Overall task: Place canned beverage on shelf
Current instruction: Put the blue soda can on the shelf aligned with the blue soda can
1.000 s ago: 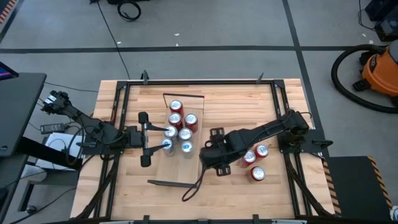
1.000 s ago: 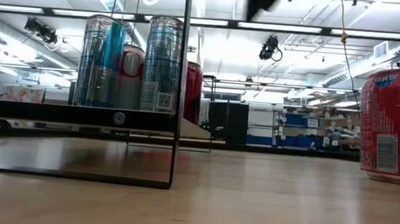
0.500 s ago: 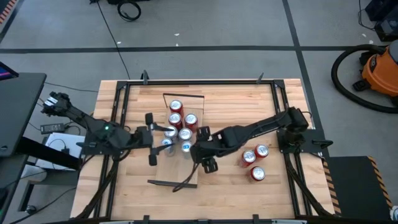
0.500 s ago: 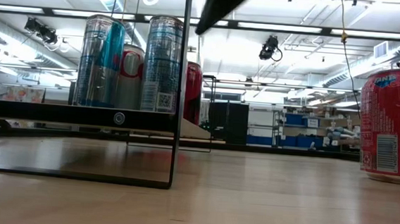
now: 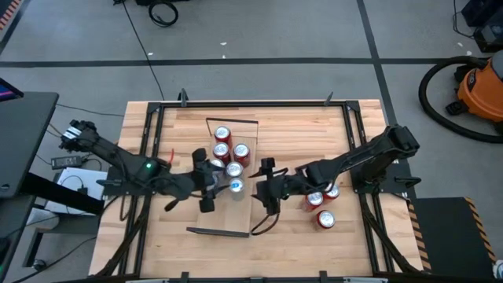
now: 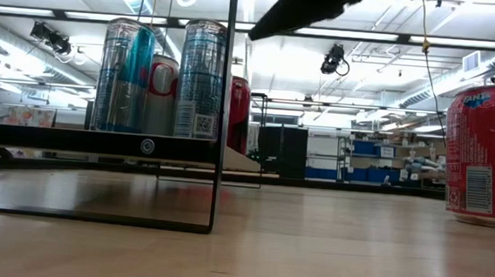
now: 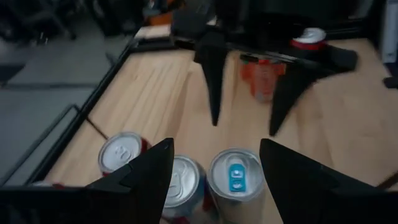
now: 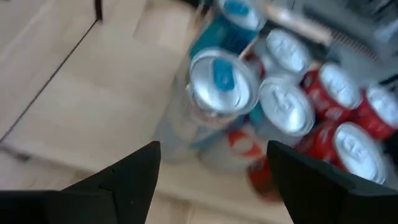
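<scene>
On the left side of the surface (image 5: 157,236), the left claw (image 5: 206,182) hangs over the near cans on the shelf (image 5: 228,224), its fingers spread wide and holding nothing; the wrist view looks at a steep slant between them onto a blue-tabbed can (image 7: 235,177). To my eye it is lined up either to steady that can or to let it be.

The shelf itself is a pale board running down the middle of the surface, and the cans stand bunched at one end of it, red ones (image 5: 222,134) farther off, slim silver-and-blue ones (image 5: 235,185) nearer the open stretch. Packing them tight like that leaves the rest of the board free for more, I would judge.

Just right of the cluster, the right claw (image 5: 262,185) hovers with its fingers parted and empty, pointing at the same slim cans (image 8: 219,81).

Farther right, off the shelf, three red cans (image 5: 325,219) wait on the surface under the right arm; these look like the ones yet to be shelved.

From table height, the nearest red can (image 6: 486,155) reads "RECYCLE ME" down its side, with a barcode beside it. A slim silver can (image 6: 201,78) on the shelf shows a small square code.
</scene>
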`<state>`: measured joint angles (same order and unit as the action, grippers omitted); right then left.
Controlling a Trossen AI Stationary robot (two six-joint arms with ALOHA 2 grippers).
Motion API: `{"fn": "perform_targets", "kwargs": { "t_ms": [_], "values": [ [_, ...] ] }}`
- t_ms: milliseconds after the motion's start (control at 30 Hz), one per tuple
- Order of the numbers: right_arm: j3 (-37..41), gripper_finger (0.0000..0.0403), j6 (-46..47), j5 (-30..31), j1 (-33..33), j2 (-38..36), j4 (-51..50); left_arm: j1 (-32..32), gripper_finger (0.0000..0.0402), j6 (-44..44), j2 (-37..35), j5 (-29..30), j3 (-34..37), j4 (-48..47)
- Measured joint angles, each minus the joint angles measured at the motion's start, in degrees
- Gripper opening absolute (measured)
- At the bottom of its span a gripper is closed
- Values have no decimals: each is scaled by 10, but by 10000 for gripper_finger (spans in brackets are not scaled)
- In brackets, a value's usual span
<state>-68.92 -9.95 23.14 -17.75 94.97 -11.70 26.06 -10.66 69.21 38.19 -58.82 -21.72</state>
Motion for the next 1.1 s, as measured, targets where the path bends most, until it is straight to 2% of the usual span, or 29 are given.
{"fn": "perform_targets", "kwargs": {
  "t_ms": [167,233,433,633,833,1100],
  "values": [
    [58,304,-57,22,3,-1,141,-12,249,-59,54,-1,-63,-119],
    [70,304,-80,41,4,0,160,-12,249,-77,72,-7,-84,-158],
    [86,304,-100,44,17,1,195,-11,249,-114,111,-14,-119,-234],
    [89,304,-86,45,28,2,203,-20,249,-138,130,-47,-121,-240],
    [89,304,-72,70,29,3,223,-22,249,-143,131,-56,-121,-247],
    [89,304,-66,59,28,5,230,-28,249,-143,135,-57,-121,-267]
  ]
}}
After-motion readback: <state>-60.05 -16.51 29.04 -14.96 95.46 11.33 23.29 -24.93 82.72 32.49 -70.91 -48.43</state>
